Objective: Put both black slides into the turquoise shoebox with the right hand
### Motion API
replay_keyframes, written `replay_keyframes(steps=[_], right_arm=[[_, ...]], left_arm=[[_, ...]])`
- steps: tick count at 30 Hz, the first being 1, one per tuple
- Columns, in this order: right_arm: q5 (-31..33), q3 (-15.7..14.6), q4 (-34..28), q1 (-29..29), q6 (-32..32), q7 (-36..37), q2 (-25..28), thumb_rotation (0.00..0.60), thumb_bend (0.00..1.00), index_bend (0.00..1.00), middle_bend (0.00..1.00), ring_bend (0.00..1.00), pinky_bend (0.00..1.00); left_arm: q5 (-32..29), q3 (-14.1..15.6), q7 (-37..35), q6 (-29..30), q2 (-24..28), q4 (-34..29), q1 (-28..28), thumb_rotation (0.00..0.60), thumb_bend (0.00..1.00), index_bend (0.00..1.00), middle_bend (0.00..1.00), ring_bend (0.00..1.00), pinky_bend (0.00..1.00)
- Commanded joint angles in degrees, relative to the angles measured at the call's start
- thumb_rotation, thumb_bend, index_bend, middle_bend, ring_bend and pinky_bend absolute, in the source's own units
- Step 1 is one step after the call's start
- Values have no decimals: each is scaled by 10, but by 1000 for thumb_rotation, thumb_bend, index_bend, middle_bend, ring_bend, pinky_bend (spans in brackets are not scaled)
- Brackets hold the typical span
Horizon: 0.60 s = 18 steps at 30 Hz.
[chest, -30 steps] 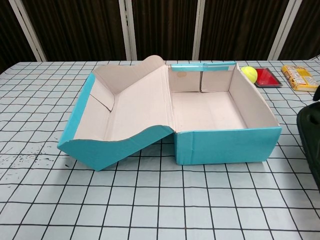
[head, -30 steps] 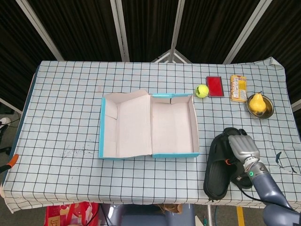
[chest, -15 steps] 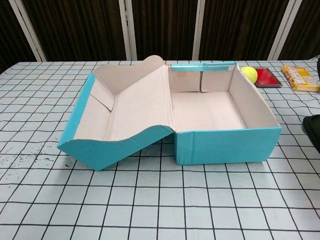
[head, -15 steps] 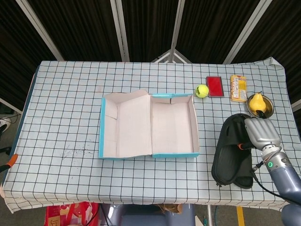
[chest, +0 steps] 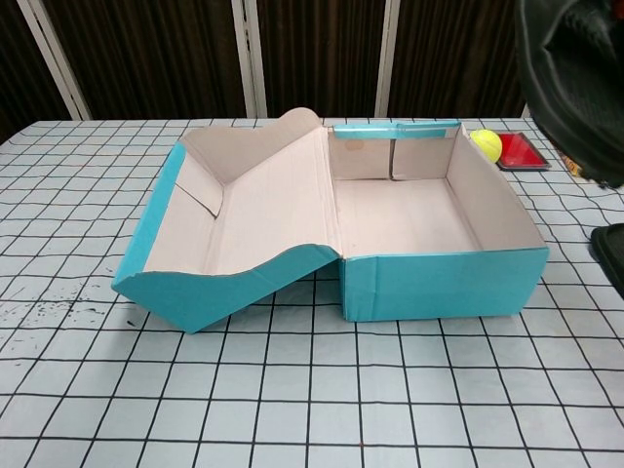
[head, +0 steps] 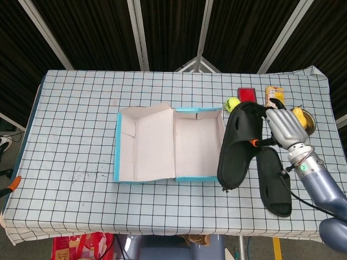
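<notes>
On the desk (head: 76, 114), the turquoise shoebox (head: 171, 144) lies open, its tray facing up. At its 3 o'clock the right robot hand (head: 283, 127) holds one black slide (head: 239, 145) aloft by the strap end, sole hanging. It looks light, rubbery and floppy, so the strap is the surest hold; the second slide (head: 274, 181) lies flat at the box's 4 o'clock.

In the chest view the raised slide (chest: 575, 78) is cut off by the top and right edges, and the right hand holding it cannot be seen there; the second slide (chest: 610, 255) shows only as a dark sliver at the right edge. In the head view the raised slide (head: 238, 143) hides part of the red case (head: 246, 94) near the table's far edge; the right hand (head: 283, 127) covers much of the yellow packet (head: 273, 93) and the metal bowl (head: 304, 120).
</notes>
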Motion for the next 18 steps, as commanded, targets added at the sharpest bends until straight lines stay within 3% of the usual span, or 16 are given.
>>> replay_keyframes(steps=[1, 7, 12, 18], right_arm=[[-27, 39, 46, 9, -5, 67, -61, 600, 289, 315, 522, 478, 64], [-72, 79, 104, 7, 2, 214, -157, 600, 290, 328, 523, 480, 67], [-168, 70, 173, -1, -6, 310, -214, 600, 290, 327, 523, 479, 67], [-241, 62, 256, -9, 61, 368, -289, 600, 290, 327, 523, 420, 67]], left_arm=[[1, 1, 3, -1, -1, -1, -1, 600, 346, 0, 0, 0, 0], [-6, -1, 2, -3, -1, 2, 0, 600, 346, 0, 0, 0, 0], [-20, -5, 0, -13, -3, 9, -3, 600, 346, 0, 0, 0, 0], [-22, -5, 7, -15, -5, 9, -5, 600, 346, 0, 0, 0, 0]])
